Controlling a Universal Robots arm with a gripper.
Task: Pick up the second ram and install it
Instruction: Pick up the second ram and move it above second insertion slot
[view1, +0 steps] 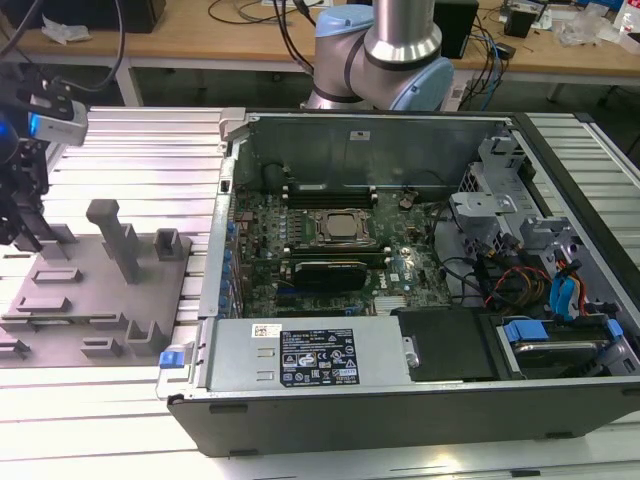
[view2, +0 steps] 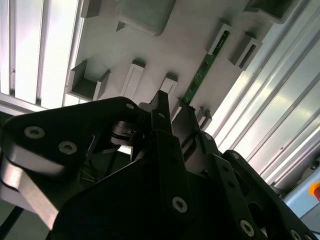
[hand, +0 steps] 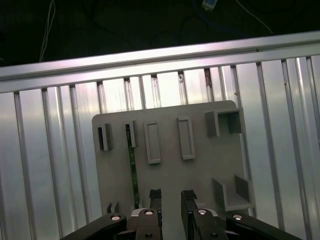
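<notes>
The gripper (hand: 171, 195) hangs over one end of the grey fixture block (hand: 167, 172). Its two dark fingers stand a narrow gap apart with nothing between them. The second ram (hand: 132, 167) stands on its long edge in a slot of that fixture, just to one side of the fingers and not touched by them. In the second wrist view it shows as a thin green strip running away from the fingertips.

The stick looks light and stiff, but thin and easily damaged. It would best be held by its two flat faces, near the middle of the free upper edge. The contact edge seated in the fixture should be left alone. Its smooth faces may slip, so the squeeze should probably be firm yet gentle, and square to the board.

The fixture lies on a ribbed metal desk (view1: 130, 140). Beyond the fixture, toward the exterior view's right, the open computer case (view1: 380, 405) lies on its side with its motherboard (view1: 330, 235) exposed.
</notes>
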